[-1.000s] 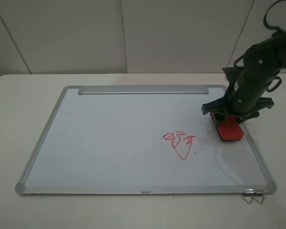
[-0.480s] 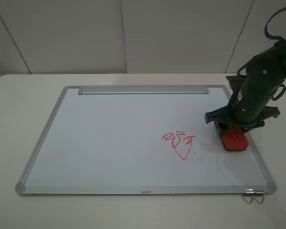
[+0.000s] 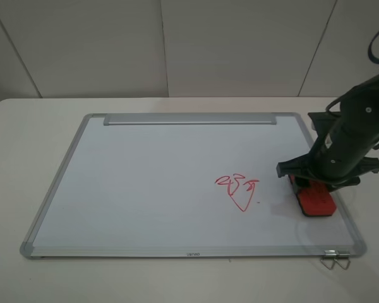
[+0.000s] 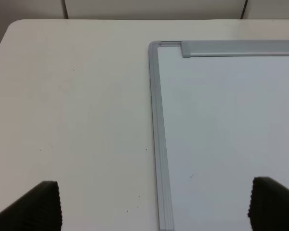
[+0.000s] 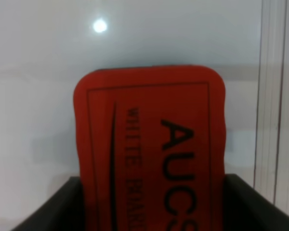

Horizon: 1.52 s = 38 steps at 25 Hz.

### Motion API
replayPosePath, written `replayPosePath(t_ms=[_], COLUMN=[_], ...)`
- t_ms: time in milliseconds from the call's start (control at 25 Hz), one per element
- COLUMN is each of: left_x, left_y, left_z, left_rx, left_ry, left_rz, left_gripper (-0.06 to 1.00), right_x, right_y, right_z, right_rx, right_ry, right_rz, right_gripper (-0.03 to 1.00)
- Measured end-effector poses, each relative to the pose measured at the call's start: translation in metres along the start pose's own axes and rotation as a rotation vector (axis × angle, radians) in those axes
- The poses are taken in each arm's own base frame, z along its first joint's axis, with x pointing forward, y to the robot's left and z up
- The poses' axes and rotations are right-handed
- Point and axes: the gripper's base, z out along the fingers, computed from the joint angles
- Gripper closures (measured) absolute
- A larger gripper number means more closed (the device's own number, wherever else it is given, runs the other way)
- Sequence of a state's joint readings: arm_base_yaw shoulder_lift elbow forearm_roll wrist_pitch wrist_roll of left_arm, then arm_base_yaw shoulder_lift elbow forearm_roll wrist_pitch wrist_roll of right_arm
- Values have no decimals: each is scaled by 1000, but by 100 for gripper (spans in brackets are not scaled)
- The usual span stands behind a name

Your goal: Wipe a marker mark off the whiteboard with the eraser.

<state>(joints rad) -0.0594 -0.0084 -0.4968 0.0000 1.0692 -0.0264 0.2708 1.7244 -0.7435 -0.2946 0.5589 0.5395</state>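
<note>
Red eraser (image 3: 315,201) lies flat on the whiteboard (image 3: 145,183) beside its right frame, clamped in the right hand (image 3: 311,188). Left hand (image 4: 154,204) hangs spread facing the board's corner.

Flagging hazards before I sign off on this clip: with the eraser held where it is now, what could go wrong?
1. The eraser in the right gripper sits close to the whiteboard's right frame; continuing outward could catch the rim or run off.
2. The red scribble with the V lies nearby; a stroke toward the centre might smear it.
3. The wrist view shows only the eraser's rear part between the fingers, so it could pivot under pressure.
</note>
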Motion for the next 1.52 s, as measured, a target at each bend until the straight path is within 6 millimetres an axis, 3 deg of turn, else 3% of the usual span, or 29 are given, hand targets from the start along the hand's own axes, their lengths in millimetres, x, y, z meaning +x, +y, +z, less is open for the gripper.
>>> replayPosePath(t_ms=[200,400,520,640,880,1080,1240,1520], left_x=[0,0,0,0,0,0,0,0], left_y=[0,0,0,0,0,0,0,0], left_z=[0,0,0,0,0,0,0,0], left_rx=[0,0,0,0,0,0,0,0], left_ry=[0,0,0,0,0,0,0,0], left_rz=[0,0,0,0,0,0,0,0], left_gripper=[17,17,17,17,17,17,17,17], right_x=[4,3,1,-2,2,35,77,151], right_y=[-1,0,-2,-7,-37,-57,-70,-89], right_z=[2,-1,-13,-39,-115,-170,-207,-249], right_rx=[1,-8,-23,-38,-65,-77,-96,-162], right_ry=[13,-8,-56,-132,-299,-391,-469,-697], right_rz=[1,3,9,1,28,33,63,115], right_gripper=[47,26,21,20,20,20,20,20])
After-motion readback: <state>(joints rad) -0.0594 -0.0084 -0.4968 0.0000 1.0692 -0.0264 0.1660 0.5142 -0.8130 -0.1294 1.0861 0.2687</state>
